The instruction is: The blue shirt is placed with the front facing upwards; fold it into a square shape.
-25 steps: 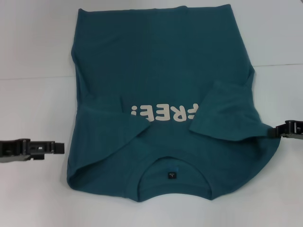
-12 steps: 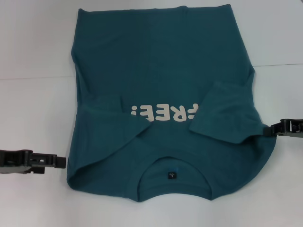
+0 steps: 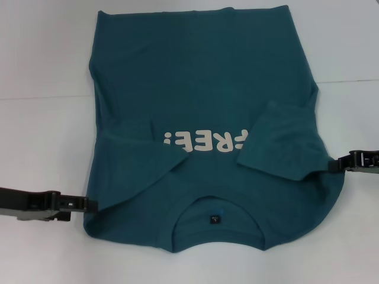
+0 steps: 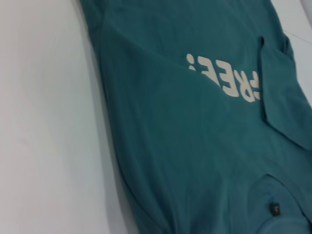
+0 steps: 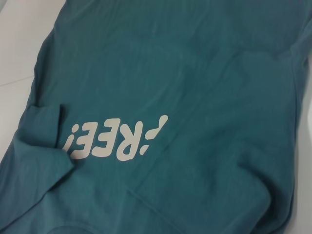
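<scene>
The blue shirt point(image 3: 201, 89) lies flat on the white table point(image 3: 41, 136), front up, collar and dark neck label point(image 3: 214, 219) nearest me. The white "FREE!" lettering point(image 3: 204, 141) reads upside down. Both sleeves are folded in over the chest; the right one point(image 3: 284, 142) lies over the end of the lettering. My left gripper point(image 3: 87, 205) is low at the shirt's left shoulder edge, touching or just beside it. My right gripper point(image 3: 336, 164) is at the right shoulder edge. The shirt fills most of the left wrist view point(image 4: 195, 146) and the right wrist view point(image 5: 195, 73).
White table top lies bare on both sides of the shirt and along the front edge. A faint seam point(image 3: 41, 96) crosses the table behind the grippers. The shirt's hem point(image 3: 195, 10) reaches the far edge of the head view.
My left gripper has moved toward me and right, up to the shirt's left shoulder edge. My right gripper has shifted slightly inward along the right edge. The shirt has not moved, except for its right shoulder edge, which has come slightly inward.
</scene>
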Robot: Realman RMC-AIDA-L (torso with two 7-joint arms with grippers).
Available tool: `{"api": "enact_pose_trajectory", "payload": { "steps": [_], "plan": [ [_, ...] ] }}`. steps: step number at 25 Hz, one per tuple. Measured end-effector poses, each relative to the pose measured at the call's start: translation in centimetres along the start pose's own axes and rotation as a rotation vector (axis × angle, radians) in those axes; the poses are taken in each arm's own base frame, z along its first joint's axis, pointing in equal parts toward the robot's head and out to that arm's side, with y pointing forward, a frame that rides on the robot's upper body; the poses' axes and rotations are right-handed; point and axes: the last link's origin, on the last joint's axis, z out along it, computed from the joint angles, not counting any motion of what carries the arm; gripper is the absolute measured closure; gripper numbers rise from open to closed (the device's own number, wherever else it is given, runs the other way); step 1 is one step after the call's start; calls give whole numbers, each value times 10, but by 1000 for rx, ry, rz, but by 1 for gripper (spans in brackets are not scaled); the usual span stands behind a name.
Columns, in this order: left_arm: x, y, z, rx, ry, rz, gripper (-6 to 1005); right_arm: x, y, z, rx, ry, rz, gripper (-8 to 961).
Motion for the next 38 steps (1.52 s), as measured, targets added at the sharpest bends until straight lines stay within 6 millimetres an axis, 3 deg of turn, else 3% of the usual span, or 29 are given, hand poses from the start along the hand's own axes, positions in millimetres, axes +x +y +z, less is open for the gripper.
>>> {"api": "enact_pose_trajectory", "payload": {
  "steps": [11, 38],
  "plan": [
    [5, -4, 17, 60, -5, 8, 117, 0, 1, 0, -3, 1, -1, 929],
    [8, -6, 36, 83, 3, -90, 124, -5, -1, -2, 10, -8, -20, 929]
  ]
}}
